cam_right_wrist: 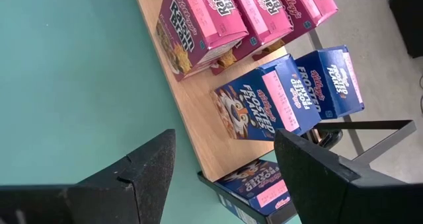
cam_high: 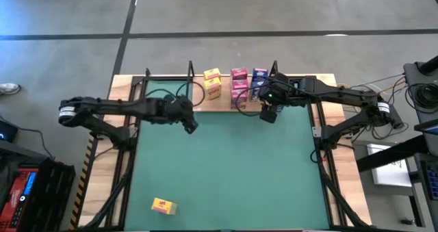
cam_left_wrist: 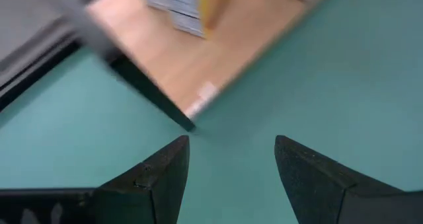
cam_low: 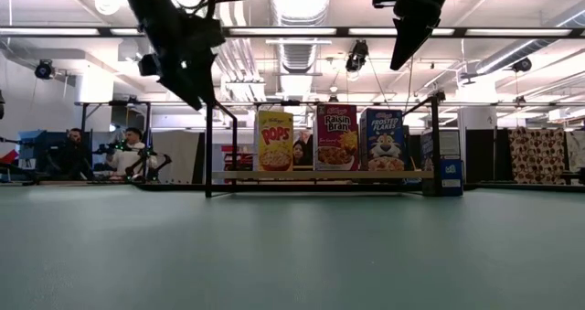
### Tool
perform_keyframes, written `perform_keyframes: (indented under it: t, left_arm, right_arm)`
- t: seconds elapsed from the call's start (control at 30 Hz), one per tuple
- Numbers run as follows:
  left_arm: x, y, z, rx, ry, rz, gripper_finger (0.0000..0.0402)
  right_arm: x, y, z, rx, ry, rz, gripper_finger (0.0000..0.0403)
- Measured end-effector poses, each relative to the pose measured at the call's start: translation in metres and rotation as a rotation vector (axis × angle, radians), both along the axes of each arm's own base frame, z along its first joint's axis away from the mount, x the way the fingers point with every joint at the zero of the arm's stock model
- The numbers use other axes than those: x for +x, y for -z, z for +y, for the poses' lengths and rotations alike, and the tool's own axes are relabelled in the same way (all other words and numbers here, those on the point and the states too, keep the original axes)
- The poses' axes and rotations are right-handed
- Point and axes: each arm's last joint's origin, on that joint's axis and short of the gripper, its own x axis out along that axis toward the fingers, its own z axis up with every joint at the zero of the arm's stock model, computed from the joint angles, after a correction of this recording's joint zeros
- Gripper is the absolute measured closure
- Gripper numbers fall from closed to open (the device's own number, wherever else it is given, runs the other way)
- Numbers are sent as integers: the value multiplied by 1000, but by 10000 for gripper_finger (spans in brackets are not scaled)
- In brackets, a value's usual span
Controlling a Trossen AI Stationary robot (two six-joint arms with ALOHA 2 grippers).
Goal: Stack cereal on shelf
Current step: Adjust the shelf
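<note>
A single yellow cereal box (cam_high: 163,206) is seen lying alone on the green table (cam_high: 226,170) at about 7 o'clock, near the front edge and well apart from both arms. Farther in, the left gripper (cam_high: 189,125) is held above the table at about 10 o'clock, just short of the shelf's near edge, its fingers (cam_left_wrist: 155,178) spread apart with nothing between them. The right gripper (cam_high: 268,113) is held at about 1 o'clock beside the shelf, fingers (cam_right_wrist: 142,171) likewise parted and empty. At the far edge, around 12 o'clock, the wooden shelf (cam_low: 320,175) is found, with yellow boxes (cam_high: 213,83), pink boxes (cam_right_wrist: 218,16) and blue boxes (cam_right_wrist: 284,98) standing on it in rows.
</note>
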Motion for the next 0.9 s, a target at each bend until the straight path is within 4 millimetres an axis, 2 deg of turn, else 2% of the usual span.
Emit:
perform_keyframes:
  t: [0.27,0.43,0.67,0.9]
  left_arm:
    - [6,36,-7,88,-249,-126,196]
    - [8,64,-8,99,-349,-129,196]
    - [15,85,-9,168,-426,-116,194]
    - [24,102,-9,257,-448,-106,174]
  right_arm:
    - [0,0,0,0,1,-1,158]
    - [0,0,0,0,1,0,158]
    - [0,0,0,0,0,0,158]
    - [0,0,0,0,1,-1,158]
